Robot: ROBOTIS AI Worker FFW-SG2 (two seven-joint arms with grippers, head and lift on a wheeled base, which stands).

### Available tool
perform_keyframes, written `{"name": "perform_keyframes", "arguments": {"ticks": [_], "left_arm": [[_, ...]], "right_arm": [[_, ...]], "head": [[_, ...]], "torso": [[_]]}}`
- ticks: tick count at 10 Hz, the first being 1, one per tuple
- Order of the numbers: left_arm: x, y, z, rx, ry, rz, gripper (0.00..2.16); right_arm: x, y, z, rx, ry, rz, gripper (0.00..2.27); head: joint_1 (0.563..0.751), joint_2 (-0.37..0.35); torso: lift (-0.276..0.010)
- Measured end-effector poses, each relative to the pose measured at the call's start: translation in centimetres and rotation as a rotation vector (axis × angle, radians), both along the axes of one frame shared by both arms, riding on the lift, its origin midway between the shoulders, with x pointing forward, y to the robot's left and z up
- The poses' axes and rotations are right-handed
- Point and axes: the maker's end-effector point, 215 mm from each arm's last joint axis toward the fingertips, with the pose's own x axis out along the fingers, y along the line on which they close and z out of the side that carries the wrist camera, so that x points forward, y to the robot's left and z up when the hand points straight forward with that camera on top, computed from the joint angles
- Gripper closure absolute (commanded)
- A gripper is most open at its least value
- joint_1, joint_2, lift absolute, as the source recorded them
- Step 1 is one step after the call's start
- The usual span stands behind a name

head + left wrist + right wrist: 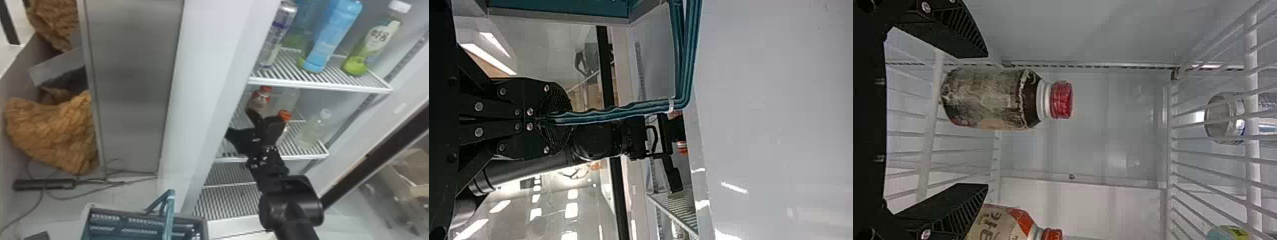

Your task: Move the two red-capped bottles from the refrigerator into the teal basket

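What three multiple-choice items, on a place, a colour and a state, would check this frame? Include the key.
1. Where are the two red-capped bottles?
A) in the basket
B) on a refrigerator shelf
C) on the floor

2. What colour is the basket handle?
A) teal
B) red
C) yellow

3. How is the right gripper?
A) shut on a cap
B) shut, empty
C) open

Key:
1 B: both stand on the shelf's wires.
2 A: its bars are teal throughout.
3 C: its fingers are wide apart.

Bright glare on white panel (774, 125)
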Motion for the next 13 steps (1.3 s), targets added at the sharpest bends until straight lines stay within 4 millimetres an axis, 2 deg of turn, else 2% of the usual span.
{"name": "perform_keyframes", "arguments": {"ticks": [4, 7, 11, 13], "left_arm": [[-0.1, -0.1, 0.0, -0.001, 0.0, -0.002, 1.16], [0.0, -0.1, 0.0, -0.001, 0.001, -0.001, 1.16], [0.1, 0.0, 0.0, -0.002, -0.001, 0.0, 1.16], [0.1, 0.0, 0.0, -0.001, -0.002, 0.0, 1.16]], "right_arm": [[1.6, 1.8, 0.0, 0.03, 0.007, 0.021, 0.08], [3.5, 3.6, 1.1, 0.028, -0.004, 0.028, 0.08], [4.7, 3.3, 1.2, 0.018, 0.002, 0.004, 0.08], [5.4, 3.1, 1.3, 0.013, 0.004, -0.007, 0.19]], "head": [[0.695, -0.35], [0.695, -0.35], [0.695, -0.35], [0.695, -0.35]], "torso": [[-0.224], [-0.224], [-0.224], [-0.224]]}}
